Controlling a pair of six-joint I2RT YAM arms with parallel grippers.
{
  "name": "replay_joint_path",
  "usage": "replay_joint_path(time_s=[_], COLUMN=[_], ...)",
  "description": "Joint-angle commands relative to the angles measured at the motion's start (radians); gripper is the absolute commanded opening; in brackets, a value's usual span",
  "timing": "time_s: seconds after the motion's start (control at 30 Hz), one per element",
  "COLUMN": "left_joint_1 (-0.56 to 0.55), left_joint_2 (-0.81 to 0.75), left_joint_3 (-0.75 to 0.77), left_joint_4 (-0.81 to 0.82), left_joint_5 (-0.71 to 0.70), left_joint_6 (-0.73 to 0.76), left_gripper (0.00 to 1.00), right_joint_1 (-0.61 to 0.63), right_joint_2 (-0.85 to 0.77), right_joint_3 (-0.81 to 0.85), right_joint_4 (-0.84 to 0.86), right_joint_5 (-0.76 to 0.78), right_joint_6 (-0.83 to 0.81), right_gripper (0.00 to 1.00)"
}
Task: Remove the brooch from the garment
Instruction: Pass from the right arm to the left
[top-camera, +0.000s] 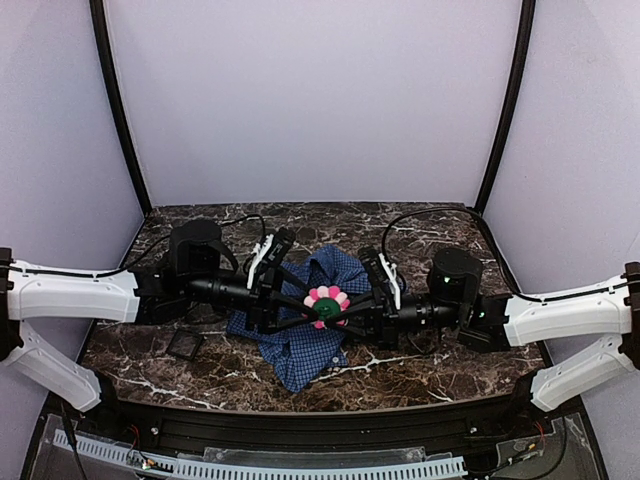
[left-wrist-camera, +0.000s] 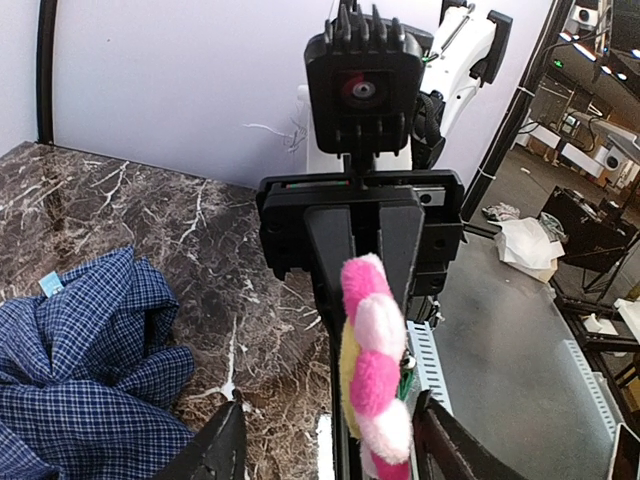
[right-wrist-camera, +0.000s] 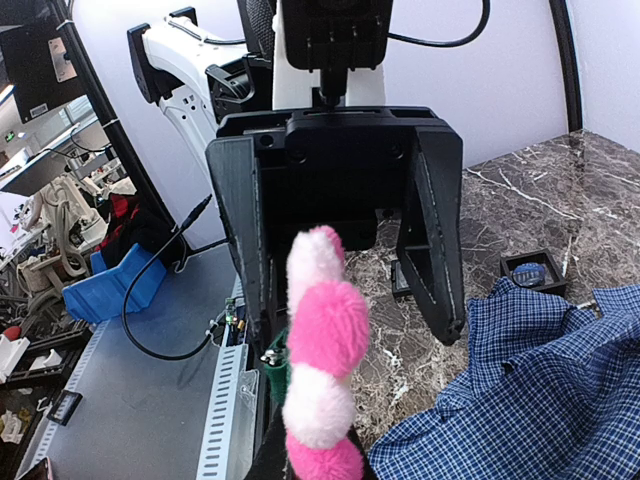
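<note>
Above the worktop (top-camera: 430, 375), the right gripper (top-camera: 350, 312) is clamped on the pink brooch (top-camera: 327, 303), held over the checked garment (top-camera: 300, 352). The left gripper (top-camera: 303, 305) faces it, jaws apart either side of the brooch.

We see the pink-and-white plush flower brooch (left-wrist-camera: 374, 372) only edge-on in both wrist views, its lower petals cut off by the bottom edge. It covers the tips of the fingers (left-wrist-camera: 330, 250) of the right gripper (top-camera: 349, 316), so the contact point is hidden. The blue checked cloth shirt (top-camera: 300, 352) lies partly under both arms overhead. Of the left gripper (top-camera: 311, 308), its own wrist view shows fingertips (left-wrist-camera: 228, 452) only.
</note>
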Motion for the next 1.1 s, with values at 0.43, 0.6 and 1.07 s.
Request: replay_joint_path(time_s=[0.43,0.6,1.07], left_joint_1=[-0.001,-0.004,-0.003], left_joint_2=[0.052,0.058,0.015], left_joint_3=[0.023,0.026,-0.017], left_joint_4=[0.047,0.05,0.086], left_joint_5=[0.074,0.077,0.051], left_joint_6=[-0.024,-0.027,-0.047], left_gripper=[0.35,0.32,0.01], right_joint_1=[0.004,0.004,0.002], right_joint_2=[0.028,0.029,0.018], right_joint_3=[0.039,0.04,0.054], right_joint_4=[-0.01,-0.011,-0.087], right_joint_5=[0.017,0.02,0.095], right_joint_6=[-0.006,-0.006,-0.028], right_gripper=[0.0,0.0,0.12])
